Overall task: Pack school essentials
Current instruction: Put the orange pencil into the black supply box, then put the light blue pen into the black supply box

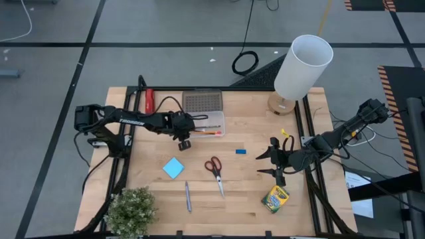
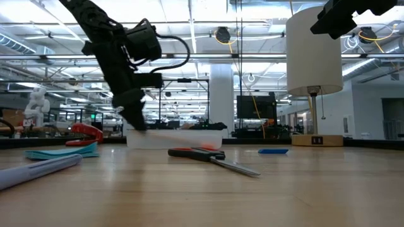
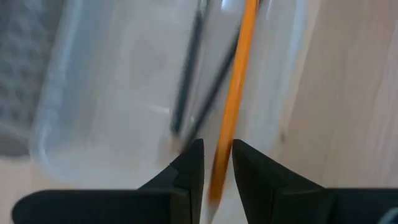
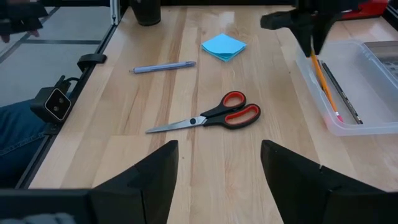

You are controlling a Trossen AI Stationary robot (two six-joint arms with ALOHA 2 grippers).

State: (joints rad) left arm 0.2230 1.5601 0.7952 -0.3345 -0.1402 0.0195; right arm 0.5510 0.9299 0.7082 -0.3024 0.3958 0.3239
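Observation:
A clear plastic box point(image 1: 204, 124) lies at the table's far middle, with a dark pencil point(image 4: 342, 93) inside. My left gripper point(image 1: 185, 141) stands at the box's left end, fingers point(image 3: 189, 168) pointing down, part open around an orange pencil point(image 4: 326, 87). My right gripper point(image 1: 275, 162) hovers open over the table's right part, near the green-yellow crayon box point(image 1: 275, 198). Flat on the wood lie the red-handled scissors point(image 1: 214, 169), a blue note pad point(image 1: 173, 167), a silvery pen point(image 1: 188, 196) and a small blue eraser point(image 1: 241, 151). My left gripper has the orange pencil loose between its two parted fingers near the end point(image 3: 222, 163) away from the pink eraser. The fingers come from above and lie across the pencil. Its eraser end point(image 4: 339, 117) rests inside the clear box, along the box's near wall.
A red stapler-like object point(image 1: 149, 99) lies at the far left. A lamp with a white shade point(image 1: 302, 66) stands at the far right, a small plant point(image 1: 131, 211) at the near left corner. A grey mesh panel point(image 1: 202, 101) adjoins the box's far side.

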